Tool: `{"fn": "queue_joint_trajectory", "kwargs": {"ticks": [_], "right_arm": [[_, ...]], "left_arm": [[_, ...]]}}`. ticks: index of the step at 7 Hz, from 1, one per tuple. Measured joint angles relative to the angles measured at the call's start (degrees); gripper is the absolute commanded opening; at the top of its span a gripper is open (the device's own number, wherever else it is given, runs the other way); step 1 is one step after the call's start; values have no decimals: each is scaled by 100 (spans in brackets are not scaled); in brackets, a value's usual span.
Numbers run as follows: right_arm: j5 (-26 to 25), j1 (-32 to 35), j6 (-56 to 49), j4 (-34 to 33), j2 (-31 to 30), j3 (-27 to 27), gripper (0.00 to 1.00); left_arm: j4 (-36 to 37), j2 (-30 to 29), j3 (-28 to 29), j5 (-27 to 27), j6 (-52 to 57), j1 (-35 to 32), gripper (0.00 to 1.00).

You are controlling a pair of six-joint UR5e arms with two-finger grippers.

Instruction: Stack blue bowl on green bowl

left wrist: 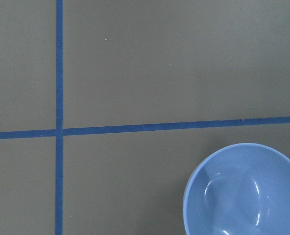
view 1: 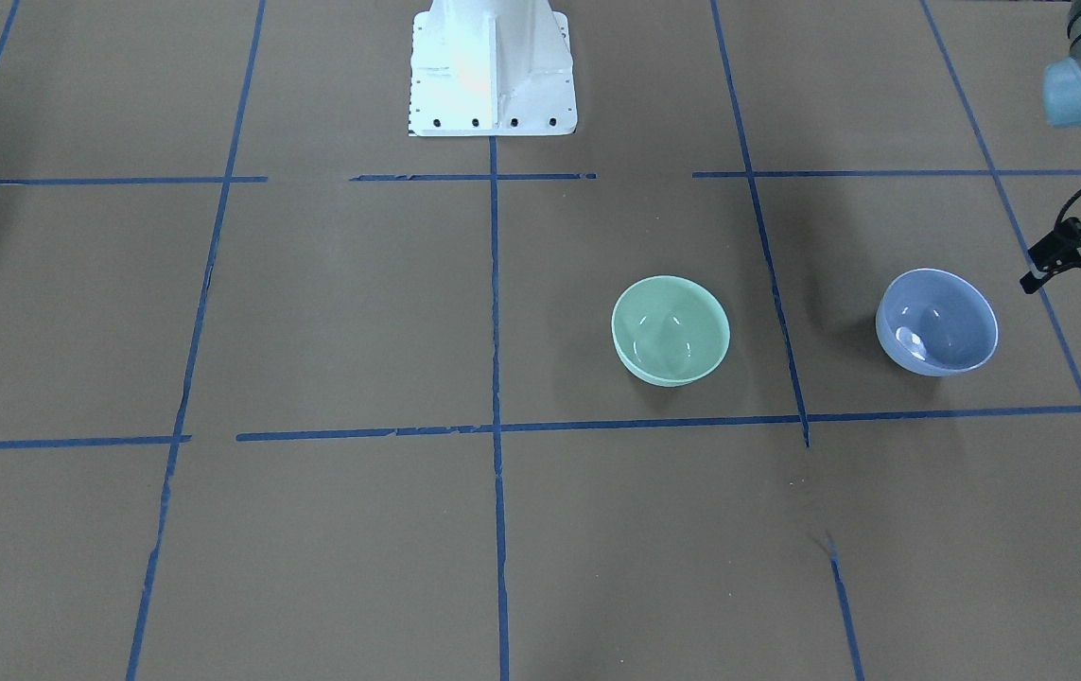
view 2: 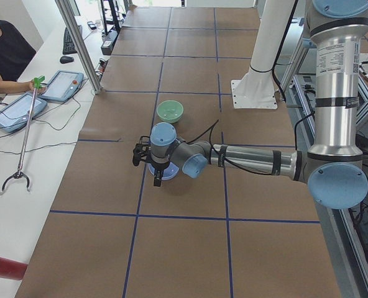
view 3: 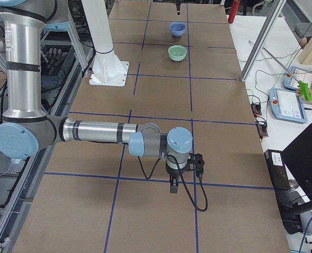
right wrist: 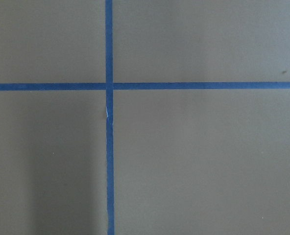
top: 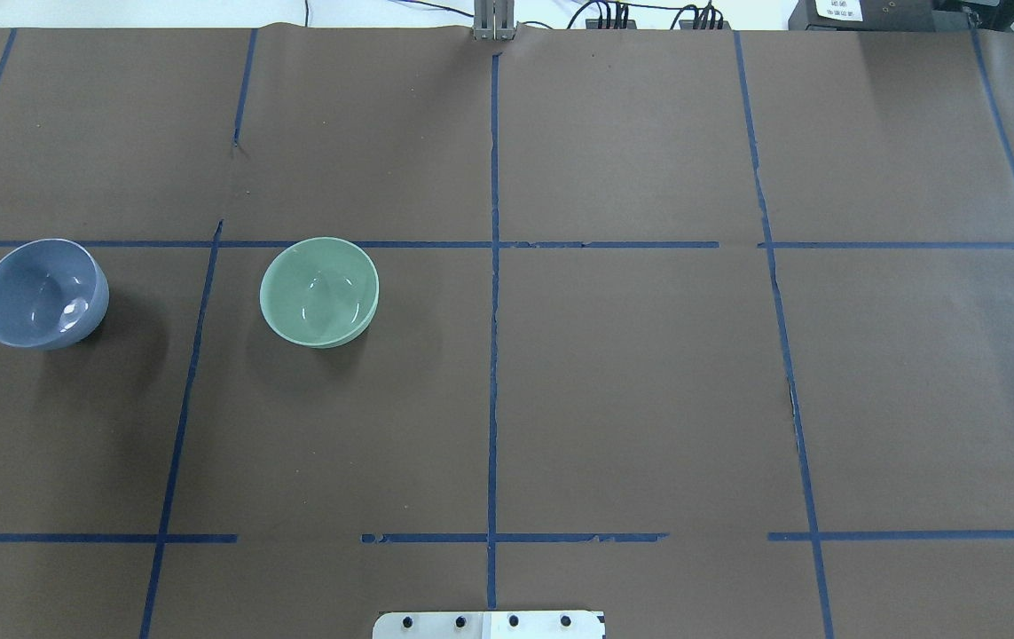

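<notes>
The blue bowl (view 1: pixel 937 322) stands upright and empty on the brown table, on my left side; it also shows in the overhead view (top: pixel 43 293) and low right in the left wrist view (left wrist: pixel 243 191). The green bowl (view 1: pixel 671 329) stands upright and empty nearer the table's middle (top: pixel 318 291), about one bowl's width away from the blue one. My left gripper (view 1: pixel 1068 279) hovers above the table just outside the blue bowl, apart from it, open and empty. My right gripper (view 3: pixel 182 176) hovers over bare table far from both bowls; it is open.
A white post stands at the table's near-robot edge. Blue tape lines (top: pixel 493 266) mark a grid on the brown paper. An operator (view 2: pixel 0 53) with tablets and a grabber stick (view 2: pixel 25 130) is at a side bench.
</notes>
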Motion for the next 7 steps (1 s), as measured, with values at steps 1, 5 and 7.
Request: {"fn": "queue_joint_trajectory", "kwargs": {"ticks": [1, 5, 7], "right_arm": [[0, 0, 0, 0, 0, 0, 100], [0, 0, 0, 0, 0, 0, 100], [0, 0, 0, 0, 0, 0, 100]], "left_arm": [[-189, -32, 161, 180, -226, 308, 100], [-667, -209, 785, 350, -436, 677, 20], [-690, -228, 802, 321, -468, 684, 0]]}}
